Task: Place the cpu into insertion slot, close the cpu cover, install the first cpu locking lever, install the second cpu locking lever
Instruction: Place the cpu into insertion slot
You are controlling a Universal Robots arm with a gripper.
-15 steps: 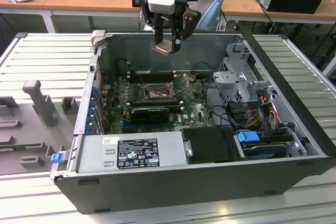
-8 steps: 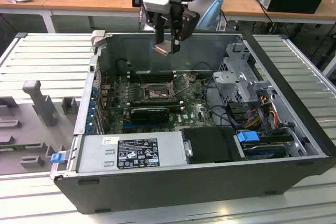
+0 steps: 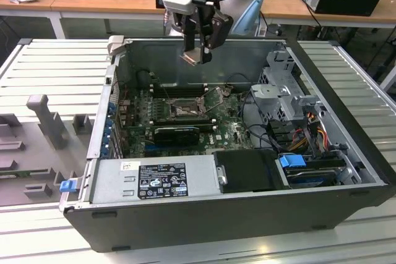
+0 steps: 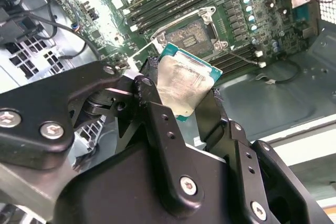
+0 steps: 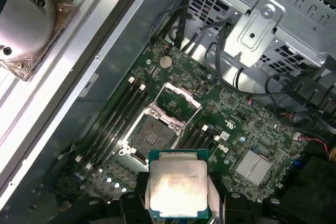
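My gripper [image 3: 198,54] hangs above the open computer case, shut on the cpu [image 3: 189,58], a small silver-topped square chip with a green edge. Both wrist views show the cpu [image 5: 177,190] [image 4: 186,87] clamped by its edges between the black fingers [image 4: 149,72]. Below it, at the middle of the green motherboard [image 3: 229,131], lies the insertion slot [image 3: 184,110] [image 5: 152,135] [image 4: 190,32], a dark square socket with nothing in it. The cpu cover [image 5: 184,95] stands swung up beside the slot. The chip is well above the board and touches nothing else.
The case walls [image 3: 204,60] ring the board. A black card [image 3: 176,133] lies in front of the slot, long memory slots [image 5: 113,124] beside it. A grey power supply [image 3: 161,177] fills the front, a drive cage [image 3: 284,88] and cables the exterior view's right. A grey fixture [image 3: 43,122] stands outside.
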